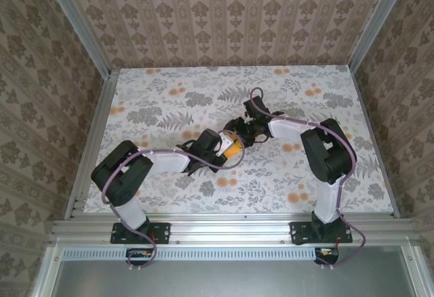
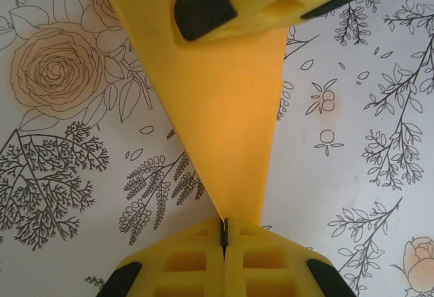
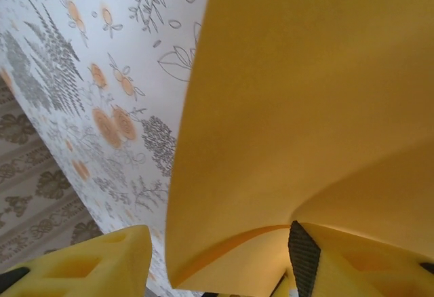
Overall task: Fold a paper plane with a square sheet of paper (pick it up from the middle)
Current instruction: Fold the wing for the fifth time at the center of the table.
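Observation:
The square sheet of paper [image 2: 224,121] is folded into a narrow orange-yellow wedge held just above the flowered table. My left gripper [image 2: 224,224] is shut on its pointed tip. In the top view the paper [image 1: 233,148] shows as a small orange patch between the left gripper [image 1: 218,145] and the right gripper [image 1: 243,133], which meet at mid-table. My right gripper [image 3: 215,232] straddles the wide end of the paper [image 3: 305,107] with its jaws apart. The black pad [image 3: 303,256] of one finger lies against the sheet, and the other finger [image 3: 88,263] stands clear of the paper's edge.
The table cover [image 1: 169,100] is white with grey leaf and orange flower prints. Patterned walls with aluminium posts [image 1: 359,32] close in the back and both sides. Both arm bases [image 1: 135,232] sit on the near rail.

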